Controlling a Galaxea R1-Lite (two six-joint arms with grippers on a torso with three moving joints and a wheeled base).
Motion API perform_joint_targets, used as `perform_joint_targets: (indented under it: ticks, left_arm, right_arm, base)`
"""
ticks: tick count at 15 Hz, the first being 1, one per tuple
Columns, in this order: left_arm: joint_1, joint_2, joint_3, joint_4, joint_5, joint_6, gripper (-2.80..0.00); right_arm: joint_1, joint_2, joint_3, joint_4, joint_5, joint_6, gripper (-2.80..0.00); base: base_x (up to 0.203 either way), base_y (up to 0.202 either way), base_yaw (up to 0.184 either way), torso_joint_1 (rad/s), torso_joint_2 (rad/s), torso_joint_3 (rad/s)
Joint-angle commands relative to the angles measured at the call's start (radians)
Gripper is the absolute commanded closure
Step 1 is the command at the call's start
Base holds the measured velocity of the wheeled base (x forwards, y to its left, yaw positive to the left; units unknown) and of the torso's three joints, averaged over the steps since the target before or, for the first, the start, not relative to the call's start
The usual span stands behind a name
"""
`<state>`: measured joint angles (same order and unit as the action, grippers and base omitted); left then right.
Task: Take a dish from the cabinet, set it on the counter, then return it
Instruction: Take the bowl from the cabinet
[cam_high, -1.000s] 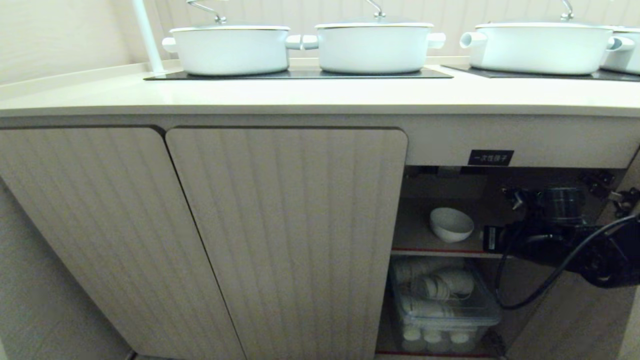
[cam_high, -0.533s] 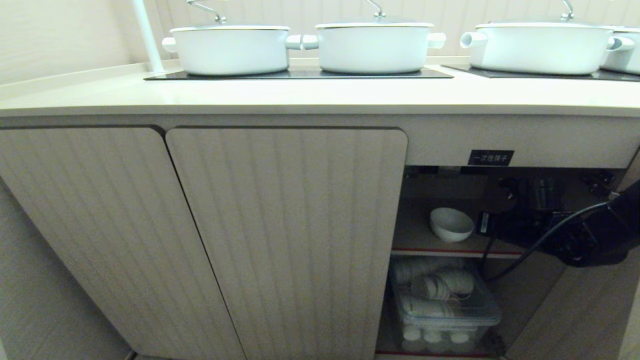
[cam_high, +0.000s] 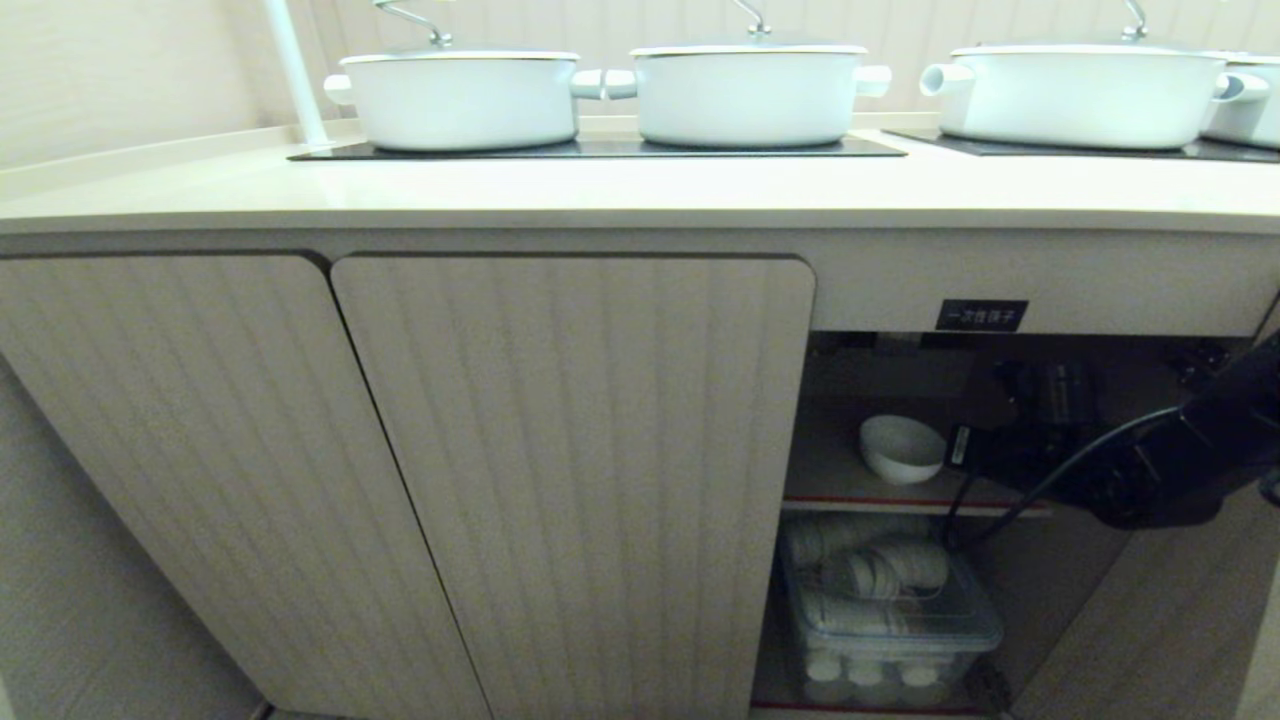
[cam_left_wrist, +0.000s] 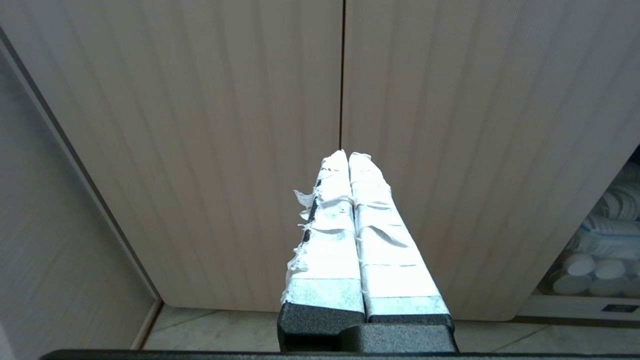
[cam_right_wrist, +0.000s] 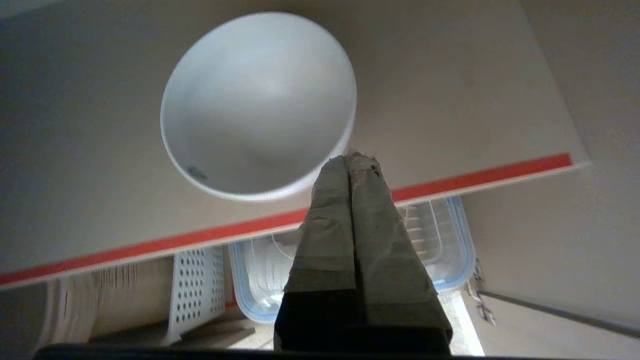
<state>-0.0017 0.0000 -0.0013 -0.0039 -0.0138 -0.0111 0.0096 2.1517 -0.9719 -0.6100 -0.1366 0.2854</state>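
We see a beige cabinet under a long cream counter, its rightmost section standing open below a small black label. Our right gripper reaches into that open section with its two taped fingers pressed flat together, pinching nothing. Just ahead of its tips sits the dish, a small white bowl, upright on the inner shelf. The fingertips lie at the bowl's near rim; we cannot tell whether they touch it. In the head view the same bowl rests on the shelf just beside the dark gripper body, with the black right arm and its cable trailing away behind it. Below the gripper, under the red-edged shelf front, we see a clear plastic box holding white items.

Our left gripper hangs apart from all this, its white-taped fingers closed on each other and empty, pointing at the seam between two shut fluted doors.

On the counter above, well away from either gripper, large white lidded pots stand on black glass panels.
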Motion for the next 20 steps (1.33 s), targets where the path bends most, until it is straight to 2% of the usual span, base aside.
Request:
perform_joint_targets:
  ticks: [1, 4, 11, 12, 20]
  left_arm:
    - [0.000, 0.000, 0.000, -0.001, 0.000, -0.001, 0.00]
    - [0.000, 0.000, 0.001, -0.001, 0.000, -0.001, 0.00]
    - [0.000, 0.000, 0.001, -0.001, 0.000, -0.001, 0.00]
    - [0.001, 0.000, 0.000, -0.001, 0.000, -0.001, 0.00]
    - [0.000, 0.000, 0.000, -0.001, 0.000, -0.001, 0.00]
  right_arm:
    - [0.000, 0.022, -0.024, -0.004, -0.002, 0.006, 0.00]
    - [0.001, 0.042, -0.065, -0.001, -0.007, 0.012, 0.00]
    - [0.005, 0.042, -0.063, 0.012, -0.017, 0.012, 0.00]
    - [0.012, 0.043, -0.062, 0.012, -0.030, 0.012, -2.80]
    - [0.020, 0.040, -0.065, 0.003, -0.047, 0.011, -2.80]
  base:
    - [0.000, 0.000, 0.000, 0.000, 0.00, 0.000]
    - [0.000, 0.000, 0.000, 0.000, 0.00, 0.000]
    - [0.000, 0.000, 0.000, 0.000, 0.00, 0.000]
    - [0.000, 0.000, 0.000, 0.000, 0.00, 0.000]
    - [0.000, 0.000, 0.000, 0.000, 0.00, 0.000]
